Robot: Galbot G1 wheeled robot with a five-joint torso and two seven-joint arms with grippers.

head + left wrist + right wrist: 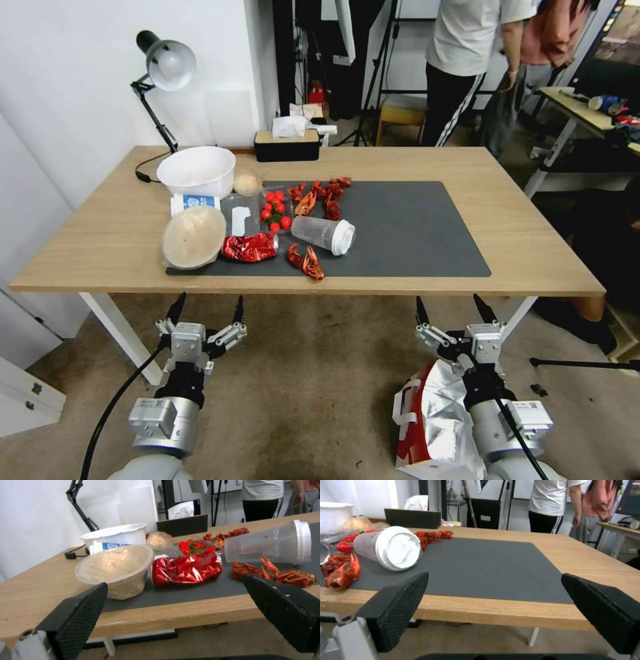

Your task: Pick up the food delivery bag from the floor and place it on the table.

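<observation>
We hold our right gripper (pixel 455 303) low before the near edge of the table (pixel 527 220), its two black fingers (pixel 396 605) spread wide apart with nothing between them, pointing toward the table's front edge. Directly beneath that arm, on the floor (pixel 313 373) just short of the table's right front leg, sits the food delivery bag (pixel 433 420), its silver foil lining open upward, a red side panel and white strap handle facing our left. Our left gripper (pixel 207 305) hangs at the same height before the table's near edge, toward its left end, fingers likewise parted and empty. On the table, a dark grey mat (pixel 413 227) lies along the middle; its right half is bare. On the mat's left half we see a tipped plastic cup (pixel 325 234) with a white lid, a crumpled red drink can (pixel 249 247), crayfish (pixel 307 261), small tomatoes (pixel 276 211) and a lidded bowl (pixel 193 236). Behind these, nearer the table's far edge, stand a white tub (pixel 197 171), a desk lamp (pixel 163 73) and a tissue box (pixel 287 145).
</observation>
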